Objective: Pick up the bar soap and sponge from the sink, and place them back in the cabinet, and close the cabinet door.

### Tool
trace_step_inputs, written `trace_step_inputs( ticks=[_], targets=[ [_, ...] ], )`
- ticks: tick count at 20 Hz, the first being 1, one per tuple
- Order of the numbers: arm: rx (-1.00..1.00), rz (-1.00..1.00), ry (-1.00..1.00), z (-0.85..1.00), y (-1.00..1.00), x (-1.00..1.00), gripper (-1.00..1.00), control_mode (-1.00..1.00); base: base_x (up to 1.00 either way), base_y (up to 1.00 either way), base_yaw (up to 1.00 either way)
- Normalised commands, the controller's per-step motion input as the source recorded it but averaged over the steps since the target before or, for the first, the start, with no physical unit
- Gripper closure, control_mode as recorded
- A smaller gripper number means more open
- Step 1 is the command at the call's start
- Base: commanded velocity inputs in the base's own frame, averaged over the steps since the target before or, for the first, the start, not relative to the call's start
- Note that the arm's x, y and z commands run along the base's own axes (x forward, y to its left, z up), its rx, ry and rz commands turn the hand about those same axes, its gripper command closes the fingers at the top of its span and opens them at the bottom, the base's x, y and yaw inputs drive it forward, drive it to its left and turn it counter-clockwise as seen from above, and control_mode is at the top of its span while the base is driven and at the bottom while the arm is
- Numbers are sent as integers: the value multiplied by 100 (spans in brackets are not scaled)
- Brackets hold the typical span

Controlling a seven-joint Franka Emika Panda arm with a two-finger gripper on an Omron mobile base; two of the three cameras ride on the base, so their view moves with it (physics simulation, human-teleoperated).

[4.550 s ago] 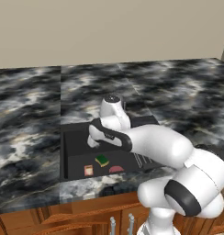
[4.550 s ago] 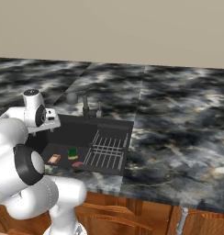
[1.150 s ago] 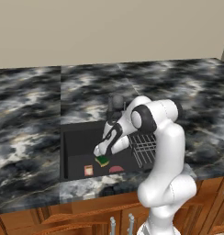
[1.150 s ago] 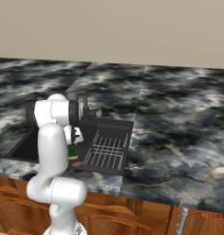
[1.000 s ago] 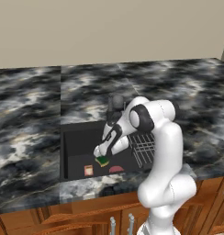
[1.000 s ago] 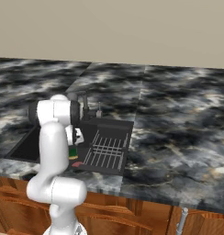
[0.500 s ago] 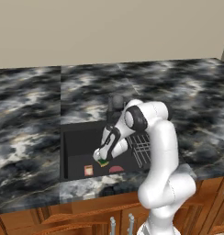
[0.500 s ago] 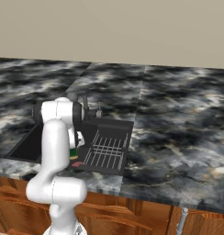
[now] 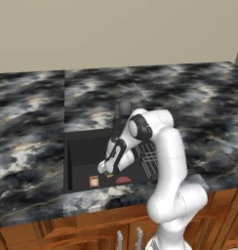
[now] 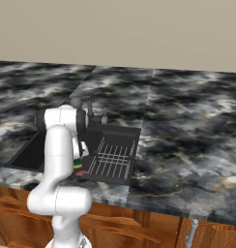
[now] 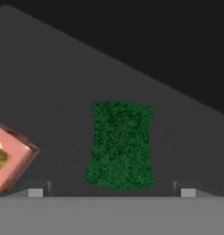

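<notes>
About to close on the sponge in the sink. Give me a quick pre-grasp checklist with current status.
1. Jaws open: ok, gripper tips spread wide in the hand view.
2. Sponge centred between tips: ok.
3. Tips straddle the sponge's sides: ok, clearance on both.
4. Pink-orange bar away from the jaws: ok, off to one side.
5. Low enough in the sink to grip: cannot tell.
6. Cabinet ready for the drop-off: cannot tell.
</notes>
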Motion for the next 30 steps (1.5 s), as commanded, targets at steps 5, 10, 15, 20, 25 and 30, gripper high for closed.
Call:
trace_step_inputs(
  ticks=[5, 10, 15, 20, 25, 30],
  targets=[
    [0, 0, 1, -18, 1, 23, -100, -100, 0, 0, 0],
    [0, 0, 3, -14, 0, 29, -100, -100, 0, 0, 0],
    [0, 0, 5, -14, 0, 22, -100, -100, 0, 0, 0],
    [0, 0, 7, -20, 0, 14, -100, -100, 0, 0, 0],
    [0, 0, 8, -24, 0, 1, -100, -100, 0, 0, 0],
    [0, 0, 2, -9, 0, 2, -100, -100, 0, 0, 0]
  ],
)
